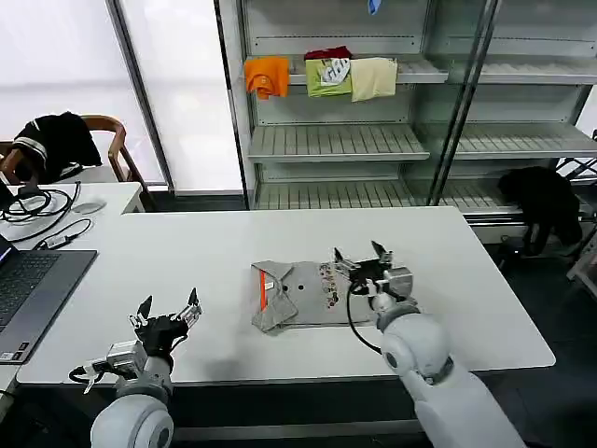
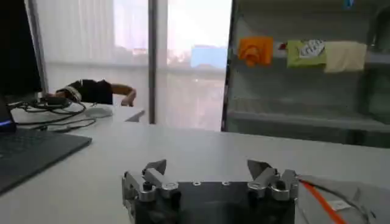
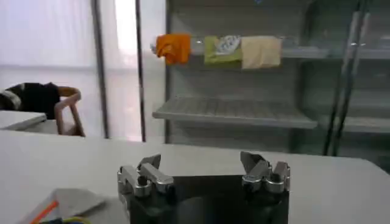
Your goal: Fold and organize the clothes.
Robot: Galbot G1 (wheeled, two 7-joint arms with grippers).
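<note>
The grey T-shirt (image 1: 303,297) lies at the centre of the white bench (image 1: 224,252) in the head view, already narrowed into a compact rectangle, its orange neckband toward the frame's left and the small chest print toward the right. The right tool (image 1: 363,258) sits over the print end, at the shirt's right edge, fingers spread wide and holding nothing; its wrist view shows a corner of the cloth (image 3: 61,206) low in the lower left. The left tool (image 1: 169,309) hovers over bare bench at the lower left of the head view, well apart from the shirt, also wide open and empty. The step in hand looks like the last crosswise fold. To do it well, the right tool should descend onto the right hem, pinch all the layers together rather than only the top one, then carry that edge flat across toward the collar, keeping the side edges aligned.
</note>
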